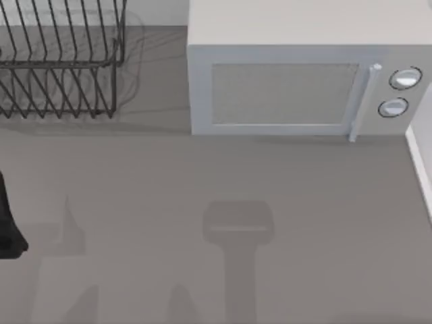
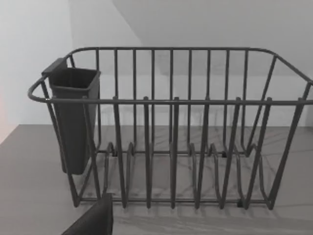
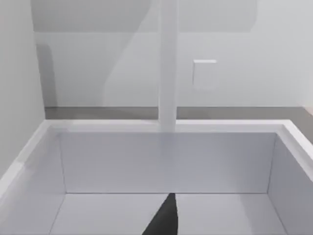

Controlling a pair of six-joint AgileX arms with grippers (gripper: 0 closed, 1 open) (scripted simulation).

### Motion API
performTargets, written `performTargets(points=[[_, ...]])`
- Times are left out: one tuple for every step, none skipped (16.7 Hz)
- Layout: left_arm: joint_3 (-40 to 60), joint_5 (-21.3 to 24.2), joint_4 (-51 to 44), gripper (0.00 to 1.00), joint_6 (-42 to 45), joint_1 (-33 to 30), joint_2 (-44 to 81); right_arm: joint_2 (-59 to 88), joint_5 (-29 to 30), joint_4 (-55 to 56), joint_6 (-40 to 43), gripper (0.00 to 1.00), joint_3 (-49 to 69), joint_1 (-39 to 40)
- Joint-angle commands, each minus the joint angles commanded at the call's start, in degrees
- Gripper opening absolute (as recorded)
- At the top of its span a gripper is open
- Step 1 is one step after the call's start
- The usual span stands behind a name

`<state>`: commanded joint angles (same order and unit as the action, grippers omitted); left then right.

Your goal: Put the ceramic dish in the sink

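The ceramic dish is out of view. The white sink (image 3: 166,126) lies below my right gripper (image 3: 164,220), of which a dark tip pokes in over the basin floor. The sink's rim (image 1: 420,169) runs along the table's right edge in the top view. My left arm (image 1: 10,229) sits at the table's left edge. A dark part of my left gripper (image 2: 93,220) shows low in the left wrist view, facing the wire dish rack (image 2: 171,147).
A white microwave (image 1: 283,94) with its door shut and a vertical handle (image 1: 361,101) stands at the back. The dish rack (image 1: 61,61) stands at the back left, with a dark cutlery cup (image 2: 73,117) on one end. A white faucet column (image 3: 167,63) rises behind the sink.
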<state>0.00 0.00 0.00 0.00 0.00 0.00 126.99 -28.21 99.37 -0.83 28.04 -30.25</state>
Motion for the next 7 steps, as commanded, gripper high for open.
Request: performTargets(points=[[0.0,0.0,0.0,1.0,0.0,0.0,0.0,0.0,0.0,0.0,0.0,0.98,0.0,0.0],[0.0,0.0,0.0,1.0,0.0,0.0,0.0,0.0,0.0,0.0,0.0,1.0,0.0,0.0],[0.0,0.0,0.0,1.0,0.0,0.0,0.0,0.0,0.0,0.0,0.0,1.0,0.0,0.0],[0.0,0.0,0.0,1.0,0.0,0.0,0.0,0.0,0.0,0.0,0.0,1.0,0.0,0.0],[0.0,0.0,0.0,1.0,0.0,0.0,0.0,0.0,0.0,0.0,0.0,1.0,0.0,0.0],[0.0,0.0,0.0,1.0,0.0,0.0,0.0,0.0,0.0,0.0,0.0,1.0,0.0,0.0],[0.0,0.0,0.0,1.0,0.0,0.0,0.0,0.0,0.0,0.0,0.0,1.0,0.0,0.0]])
